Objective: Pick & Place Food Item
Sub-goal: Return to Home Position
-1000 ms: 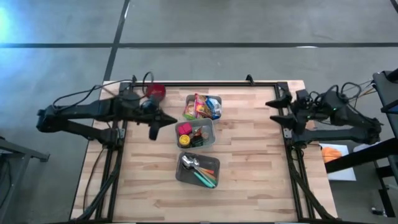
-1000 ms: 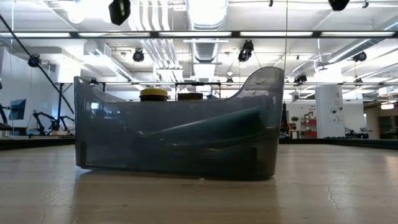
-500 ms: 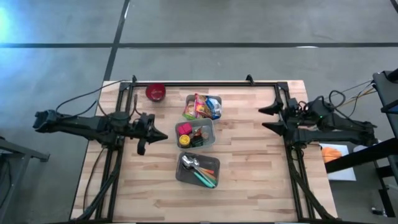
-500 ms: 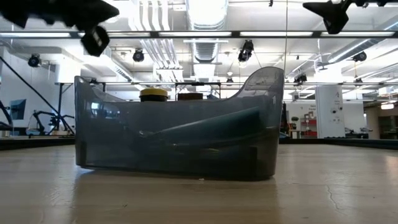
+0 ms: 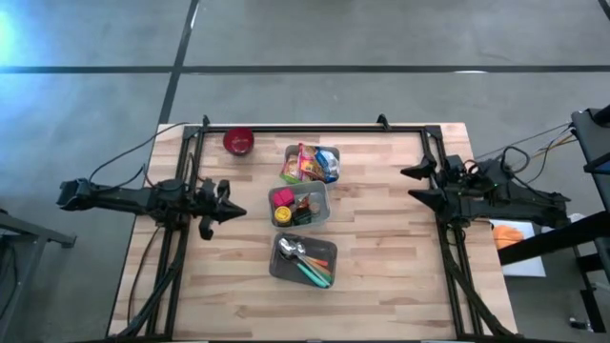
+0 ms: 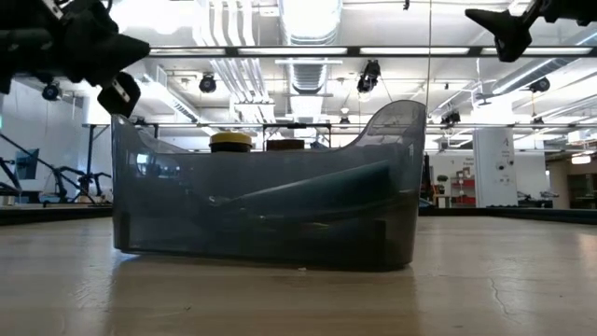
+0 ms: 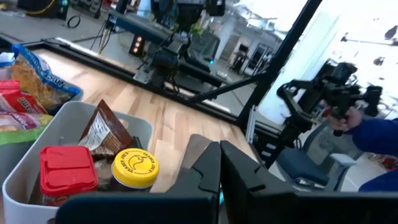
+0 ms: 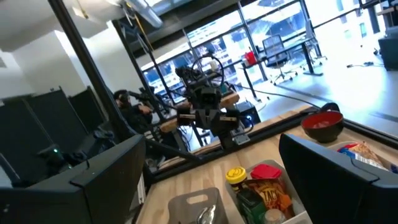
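A grey bin (image 5: 298, 204) in the middle of the table holds food items: a red box (image 7: 65, 171), a yellow-lidded jar (image 7: 135, 167) and a brown packet (image 7: 102, 134). Just beyond it, snack bags (image 5: 310, 164) lie in a pile in another grey bin. My left gripper (image 5: 224, 203) hovers level at the table's left side, left of the bin, shut and holding nothing; its fingers (image 7: 221, 163) meet. My right gripper (image 5: 419, 184) hovers level at the right side, open and holding nothing, its fingers (image 8: 106, 180) wide apart.
A red bowl (image 5: 238, 141) stands at the far left. A third grey bin (image 5: 303, 260) with cutlery sits near the front edge and fills the low view (image 6: 266, 201). Bare wood lies between the bins and each arm. A person's blue sleeve (image 7: 373, 134) shows beyond the table.
My left gripper has drawn back toward the table's left edge and a little toward the near edge, away from the red bowl, sinking as it went and staying shut. My right gripper has sunk lower at the right side, staying open. No object has moved.
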